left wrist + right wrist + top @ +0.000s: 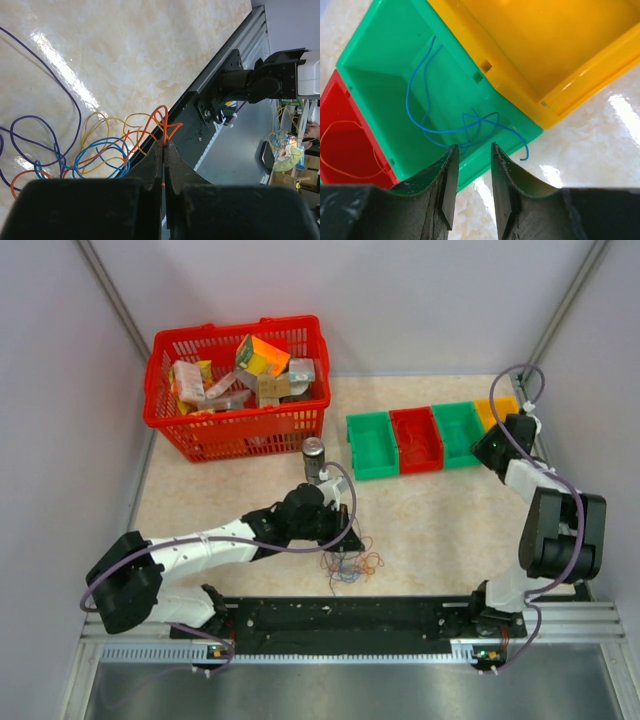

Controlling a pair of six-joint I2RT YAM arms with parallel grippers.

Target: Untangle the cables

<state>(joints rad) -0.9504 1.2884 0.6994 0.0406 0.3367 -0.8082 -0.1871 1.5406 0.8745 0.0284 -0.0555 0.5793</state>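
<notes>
Orange cable: pinched at the top of its loop by the left gripper, whose jaws are pressed together on it with no gap showing
Tangle: lies by the near edge of the worktop, about midway along it, just beyond the black rail; blue, yellow, purple and orange loops cross one another flat on the surface
Blue cable: alone in the green bin towards the far right corner, one end draped over the rim onto the worktop
Red bin: next to the green one, holding a single thin orange wire
Right gripper: hovers over the green bin's rim, jaws a narrow gap apart, nothing between them
Step in hand: judged to be drawing the orange strand out of the heap, with freed cables sorted by colour into bins
Next move: likely calls for a slow pull up and away from the heap so the orange loop slides free; the blue and yellow loops crossing it could drag along
</notes>
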